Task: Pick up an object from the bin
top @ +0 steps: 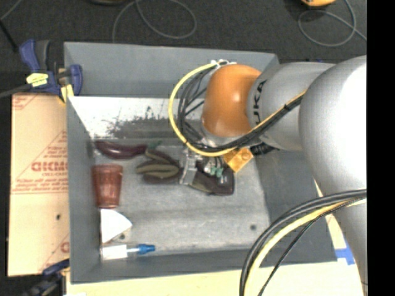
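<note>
My gripper is down near the bin's middle, just below the orange wrist cover. It hangs over a dark brown flat thing that lies on the bin floor under its right side. Directly to its left, an olive-brown bunched thing lies close against the gripper; whether they touch I cannot tell. Farther left, by the back wall, is a dark purple elongated thing shaped like an eggplant.
Along the left wall stands a reddish-brown cup, with a white wedge in front of it. A white marker with a blue cap lies at the front left corner. The arm covers the bin's back right part.
</note>
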You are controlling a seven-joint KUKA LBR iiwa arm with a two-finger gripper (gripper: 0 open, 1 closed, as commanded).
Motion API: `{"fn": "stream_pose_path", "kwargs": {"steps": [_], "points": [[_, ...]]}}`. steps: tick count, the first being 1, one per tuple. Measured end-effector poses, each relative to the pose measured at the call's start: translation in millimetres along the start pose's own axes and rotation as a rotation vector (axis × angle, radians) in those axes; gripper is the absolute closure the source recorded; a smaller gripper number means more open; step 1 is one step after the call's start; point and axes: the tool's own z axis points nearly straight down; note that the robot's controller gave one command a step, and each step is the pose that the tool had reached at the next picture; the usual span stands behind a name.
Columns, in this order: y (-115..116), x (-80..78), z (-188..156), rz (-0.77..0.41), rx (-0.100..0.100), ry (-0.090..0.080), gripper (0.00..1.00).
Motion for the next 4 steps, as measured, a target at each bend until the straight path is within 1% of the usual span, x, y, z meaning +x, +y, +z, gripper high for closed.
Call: {"fn": "stream_pose_path", "kwargs": {"steps": [1, 2, 3, 4], "points": [[0, -1.6, -8, 0.000, -0.001, -0.005, 1.00], [0, -0.5, -14, 0.000, 0.000, -0.001, 1.00], [0, 0.3, -34, 0.001, 0.001, 0.004, 1.00], [0, -2.0, -50, 0.001, -0.001, -0.004, 1.00]]}}
